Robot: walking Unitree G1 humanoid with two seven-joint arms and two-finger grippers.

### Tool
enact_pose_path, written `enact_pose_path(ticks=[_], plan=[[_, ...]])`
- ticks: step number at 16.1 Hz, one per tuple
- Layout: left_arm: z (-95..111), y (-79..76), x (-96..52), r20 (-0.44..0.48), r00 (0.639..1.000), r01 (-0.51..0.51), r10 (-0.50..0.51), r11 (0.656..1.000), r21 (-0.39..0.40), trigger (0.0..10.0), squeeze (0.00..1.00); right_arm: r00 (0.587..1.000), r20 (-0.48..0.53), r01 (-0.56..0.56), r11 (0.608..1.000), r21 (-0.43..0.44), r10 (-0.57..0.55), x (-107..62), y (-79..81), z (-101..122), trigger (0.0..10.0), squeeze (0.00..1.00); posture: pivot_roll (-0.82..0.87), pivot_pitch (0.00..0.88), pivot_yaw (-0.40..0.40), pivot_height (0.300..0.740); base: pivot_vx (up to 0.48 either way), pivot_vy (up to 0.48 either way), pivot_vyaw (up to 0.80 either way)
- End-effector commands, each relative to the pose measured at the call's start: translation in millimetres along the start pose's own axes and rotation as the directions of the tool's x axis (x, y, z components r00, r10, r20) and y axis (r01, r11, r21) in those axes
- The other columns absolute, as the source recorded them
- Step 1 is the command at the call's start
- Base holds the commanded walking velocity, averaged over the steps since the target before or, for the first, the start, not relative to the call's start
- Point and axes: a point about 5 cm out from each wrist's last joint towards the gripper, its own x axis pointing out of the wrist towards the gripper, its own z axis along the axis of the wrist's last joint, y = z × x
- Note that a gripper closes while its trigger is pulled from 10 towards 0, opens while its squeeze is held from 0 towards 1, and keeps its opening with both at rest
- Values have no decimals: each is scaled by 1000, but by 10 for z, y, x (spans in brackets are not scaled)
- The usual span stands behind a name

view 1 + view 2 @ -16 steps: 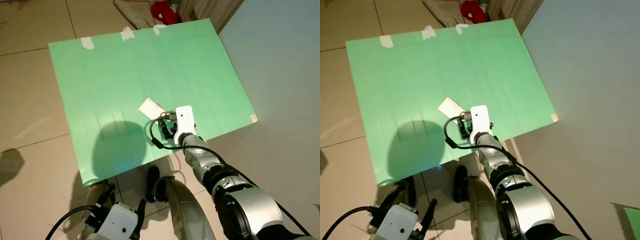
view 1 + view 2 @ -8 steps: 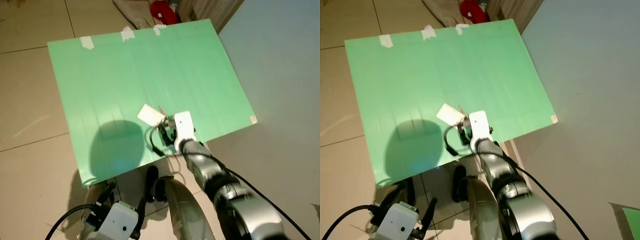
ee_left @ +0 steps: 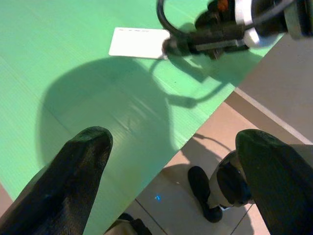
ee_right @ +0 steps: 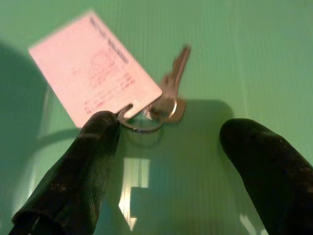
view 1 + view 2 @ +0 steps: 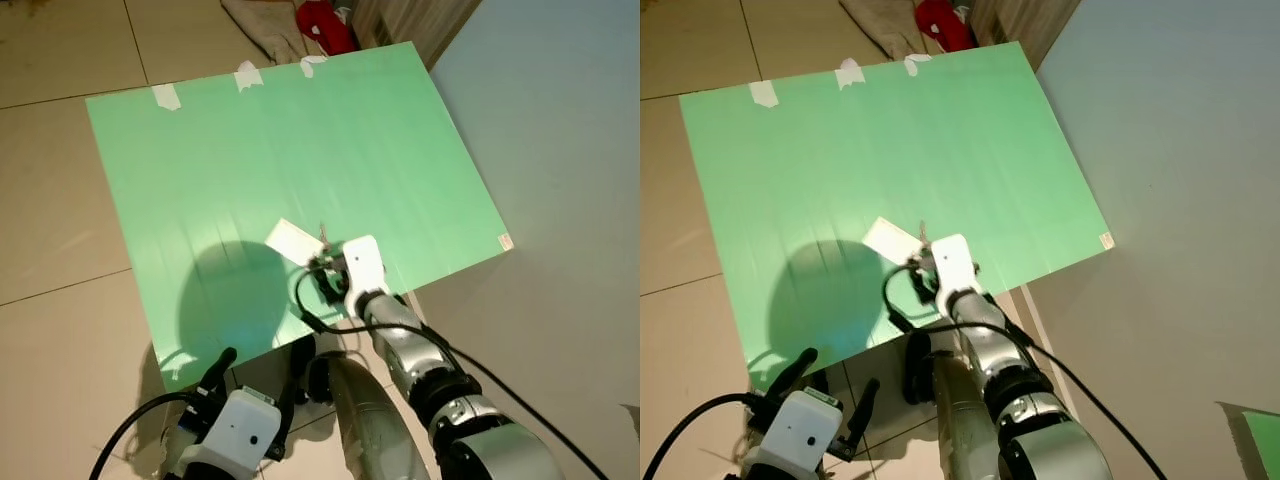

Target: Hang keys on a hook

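Lying flat just below frame centre on your green board (image 5: 300, 150): keys (image 4: 168, 93) with white tag (image 4: 93, 68) | right hand (image 4: 166, 161) spread wide, fingers straddling the ring, gripping nothing | left hand (image 3: 171, 181) open and empty, lower left, over the board's edge.

My right arm reaches forward and down, its claw (image 4: 166, 161) spread wide. My left claw (image 3: 171, 171) hangs low, fingers also apart.
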Motion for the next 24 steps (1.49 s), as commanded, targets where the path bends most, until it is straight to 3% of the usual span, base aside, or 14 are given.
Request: enact_pose_path(ticks=[1,3,5,6,11,13,20,21,22,24], plan=[[-67,-96,-43,-42,998,40,-41,999,-14,10000,0,1000,-27,14,995,97,-11,1,65,-40,10000,0,280,467,-249,722,0,0,0],[-66,-91,-37,-40,999,34,-35,999,-14,10000,0,1000,-23,14,970,243,-9,38,152,43,10000,0,277,468,-252,722,0,0,0],[-61,-94,-29,-37,999,32,-33,999,-15,10000,0,1000,6,-17,967,255,16,40,216,107,10000,0,276,468,-254,722,0,0,0],[-61,-93,-24,-36,999,30,-31,999,-16,10000,0,997,37,-67,978,196,61,22,263,128,10000,0,270,469,-255,722,0,0,0],[-65,-97,-25,-38,999,32,-33,999,-16,10000,0,990,50,-133,988,79,129,-16,290,110,10000,0,266,478,-252,722,0,0,0],[-62,-97,-27,-39,999,31,-32,999,-16,10000,0,968,88,-226,971,-83,233,-51,397,120,10000,0,263,481,-253,722,0,0,0],[-61,-86,-41,-40,999,26,-27,1000,-16,10000,0,960,44,-252,921,-296,277,-5,294,85,10000,0,272,495,-247,722,0,0,0],[-66,-85,-48,-42,999,26,-27,1000,-15,10000,0,970,41,-222,941,-255,240,26,233,112,10000,0,273,494,-246,722,0,0,0],[-69,-83,-51,-42,999,27,-28,1000,-14,10000,0,982,26,-181,972,-149,187,56,177,112,10000,0,270,492,-247,722,0,0,0],[-62,-86,-38,-38,999,29,-30,999,-14,10000,0,993,-5,-117,993,-32,116,81,120,81,10000,0,270,492,-241,722,0,0,0]])
